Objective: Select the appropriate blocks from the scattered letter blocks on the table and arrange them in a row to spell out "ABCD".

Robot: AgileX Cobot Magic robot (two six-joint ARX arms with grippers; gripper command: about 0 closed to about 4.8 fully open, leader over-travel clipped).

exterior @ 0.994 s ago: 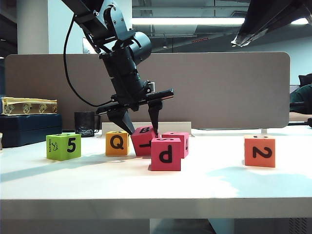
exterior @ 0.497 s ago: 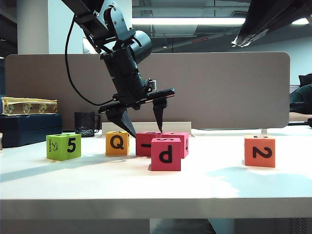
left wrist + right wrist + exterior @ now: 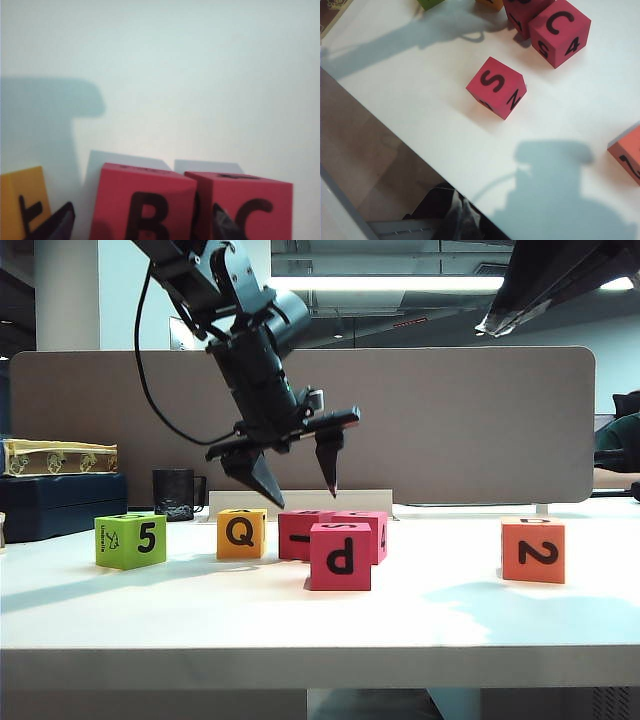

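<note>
Two grippers are at work here, and only the left gripper is in play: it hangs in the air just above the two pink cubes at mid-table, jaws spread wide and empty, touching nothing. In the left wrist view its dark fingertips frame the B cube, whose top face shows a bold B, with the C cube touching its right side and the yellow-orange cube just to its left, showing a Q toward the front. By my reading the step in hand is laying the row: B sits flat beside C, so that pair looks placed, and the arm is free for the next block. What comes next, I judge, is to find the faces carrying A and D among the remaining cubes and bring them to either end of the pair, turning them so those letters face up. Nearer the front edge, a pink cube showing p stands just before the pair; the lime-green cube marked 5 sits far left, the orange-red cube with a 2 well apart on the right of the table. High at upper right, the right gripper is closed on nothing and parked.
</note>
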